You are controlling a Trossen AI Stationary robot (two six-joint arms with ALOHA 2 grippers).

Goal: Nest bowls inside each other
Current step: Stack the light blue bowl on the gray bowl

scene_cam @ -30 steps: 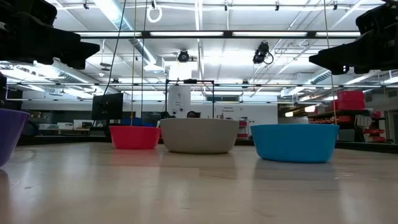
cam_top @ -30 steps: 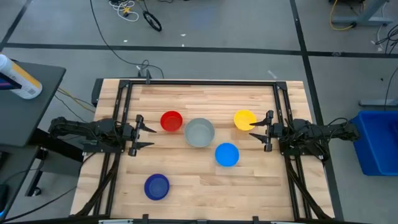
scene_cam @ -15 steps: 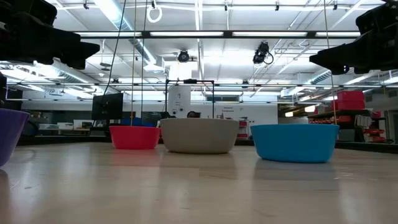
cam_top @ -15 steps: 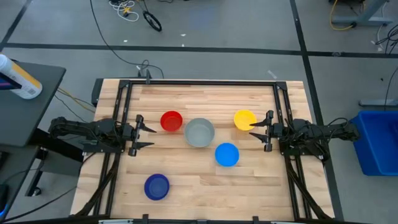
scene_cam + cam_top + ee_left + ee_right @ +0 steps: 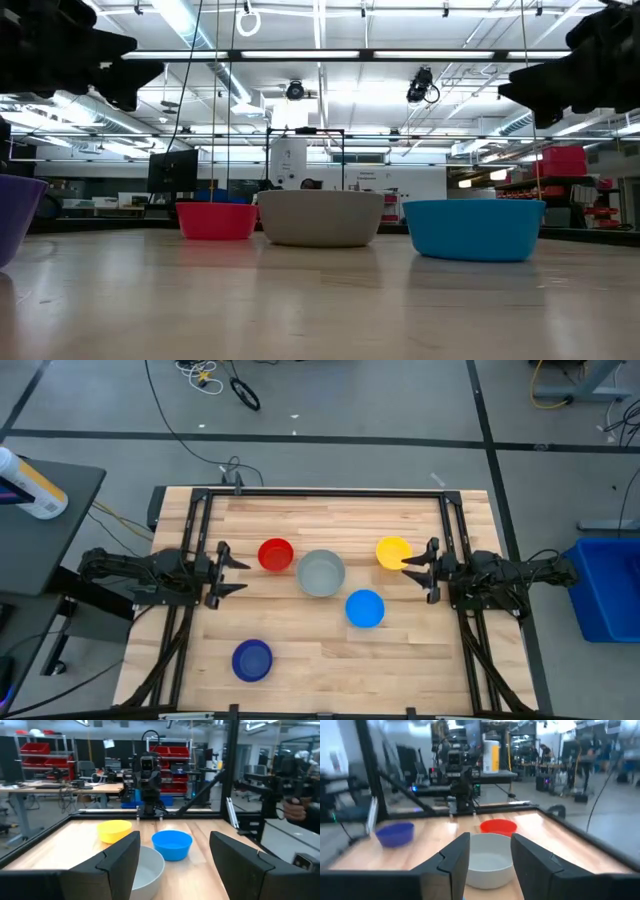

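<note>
Five bowls stand on their bases on the wooden table (image 5: 320, 670), each apart from the others: red (image 5: 275, 554), grey (image 5: 321, 572) in the middle, yellow (image 5: 393, 552), light blue (image 5: 365, 608), and dark blue (image 5: 252, 659) near the front left. My left gripper (image 5: 238, 574) hovers open at the table's left side and points level toward the red and grey bowls. My right gripper (image 5: 410, 570) hovers open at the right side, just short of the yellow bowl. Its fingers (image 5: 455, 862) stand apart with nothing between them. Both grippers are well above the tabletop (image 5: 120, 75) (image 5: 535, 90).
Black frame rails (image 5: 195, 540) run along the table's left and right sides under the arms. A blue bin (image 5: 605, 585) stands off the table to the right. A bottle (image 5: 30, 485) stands on a side table to the left.
Both grippers have rolled a little about the line they point along, staying where they were. No bowl has moved.
</note>
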